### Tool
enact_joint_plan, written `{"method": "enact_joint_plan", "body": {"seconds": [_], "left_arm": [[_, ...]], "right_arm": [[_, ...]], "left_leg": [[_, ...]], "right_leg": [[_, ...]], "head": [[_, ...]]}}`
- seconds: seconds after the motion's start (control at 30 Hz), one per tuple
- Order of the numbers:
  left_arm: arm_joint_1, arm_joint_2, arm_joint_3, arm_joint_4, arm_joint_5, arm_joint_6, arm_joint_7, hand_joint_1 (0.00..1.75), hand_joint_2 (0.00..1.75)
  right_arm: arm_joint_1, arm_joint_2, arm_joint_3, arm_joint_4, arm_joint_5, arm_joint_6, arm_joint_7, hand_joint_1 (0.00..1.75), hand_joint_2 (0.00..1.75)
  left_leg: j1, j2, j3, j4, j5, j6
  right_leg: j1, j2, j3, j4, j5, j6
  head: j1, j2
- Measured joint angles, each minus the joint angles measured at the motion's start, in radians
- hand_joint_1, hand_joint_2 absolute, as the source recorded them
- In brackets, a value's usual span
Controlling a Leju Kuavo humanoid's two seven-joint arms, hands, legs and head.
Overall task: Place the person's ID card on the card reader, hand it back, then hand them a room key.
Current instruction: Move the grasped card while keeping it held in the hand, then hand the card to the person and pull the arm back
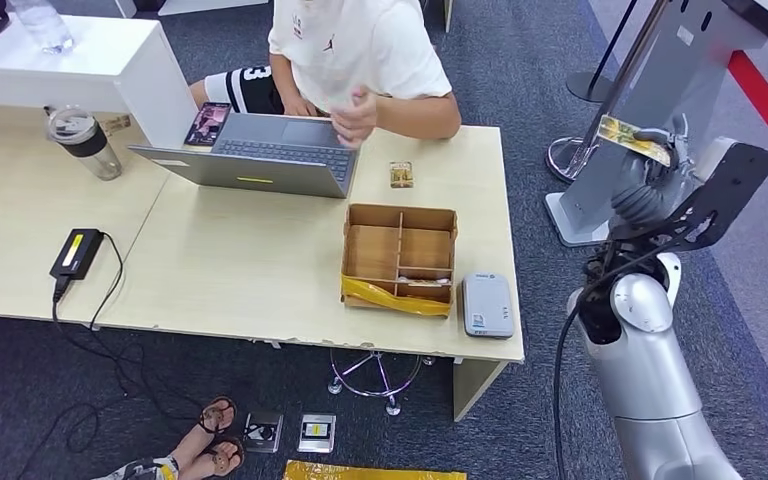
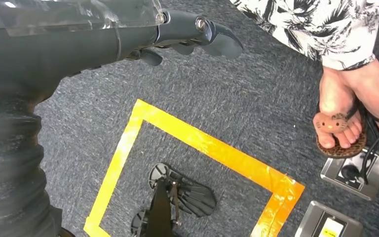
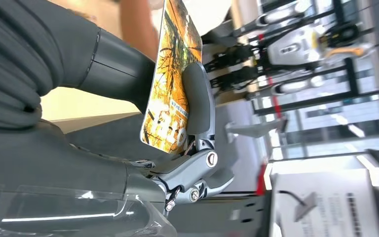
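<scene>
My right hand (image 1: pixel 660 160) is raised to the right of the table, well off its right edge, and pinches a yellow-orange picture card (image 1: pixel 632 138). In the right wrist view the card (image 3: pixel 170 84) sits between the thumb (image 3: pixel 198 98) and the darker fingers of that hand (image 3: pixel 103 64). The grey card reader (image 1: pixel 487 305) lies at the table's front right corner. A small brownish card (image 1: pixel 401 174) lies near the person in white (image 1: pixel 360 50) seated at the far side. My left hand (image 2: pixel 128 34) hangs over the carpet, holding nothing, fingers loosely apart.
A compartmented cardboard box (image 1: pixel 400 258) stands left of the reader. A grey laptop (image 1: pixel 260 150), a lidded cup (image 1: pixel 85 140) and a black adapter (image 1: pixel 76 253) occupy the table. A metal kiosk stand (image 1: pixel 660 100) rises right. Sandalled feet (image 2: pixel 338 128), yellow floor tape (image 2: pixel 202 143).
</scene>
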State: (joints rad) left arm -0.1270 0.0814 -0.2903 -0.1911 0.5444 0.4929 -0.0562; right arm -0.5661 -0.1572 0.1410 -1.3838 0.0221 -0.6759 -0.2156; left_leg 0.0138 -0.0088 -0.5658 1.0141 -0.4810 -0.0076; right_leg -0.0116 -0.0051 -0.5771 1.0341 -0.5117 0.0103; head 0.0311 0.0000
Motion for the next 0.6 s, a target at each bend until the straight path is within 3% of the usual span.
{"method": "enact_joint_plan", "body": {"seconds": [0.2,0.33,0.6], "left_arm": [[-0.003,0.007,-0.018,0.000,-0.004,-0.029,-0.029,0.00,1.75],[-0.005,0.013,-0.030,0.000,-0.012,-0.054,-0.051,0.00,1.75],[-0.012,0.025,-0.066,0.000,-0.026,-0.082,-0.106,0.00,1.75]], "right_arm": [[-0.065,0.015,0.034,-0.044,0.221,0.112,-0.037,1.75,1.75],[-0.128,0.049,0.079,-0.028,0.460,0.245,-0.039,1.75,1.75],[-0.294,0.122,0.193,0.156,0.834,0.371,-0.021,1.75,1.75]], "left_leg": [[0.000,0.000,0.000,0.000,0.000,0.000],[0.000,0.000,-0.001,0.000,0.000,0.000],[0.001,-0.001,-0.002,0.000,0.001,-0.001]], "right_leg": [[0.000,0.000,0.000,0.000,0.000,0.000],[0.000,0.000,-0.001,0.001,0.000,-0.001],[0.002,-0.001,-0.001,0.001,0.000,-0.001]], "head": [[0.000,0.000],[0.000,0.000],[0.000,0.000]]}}
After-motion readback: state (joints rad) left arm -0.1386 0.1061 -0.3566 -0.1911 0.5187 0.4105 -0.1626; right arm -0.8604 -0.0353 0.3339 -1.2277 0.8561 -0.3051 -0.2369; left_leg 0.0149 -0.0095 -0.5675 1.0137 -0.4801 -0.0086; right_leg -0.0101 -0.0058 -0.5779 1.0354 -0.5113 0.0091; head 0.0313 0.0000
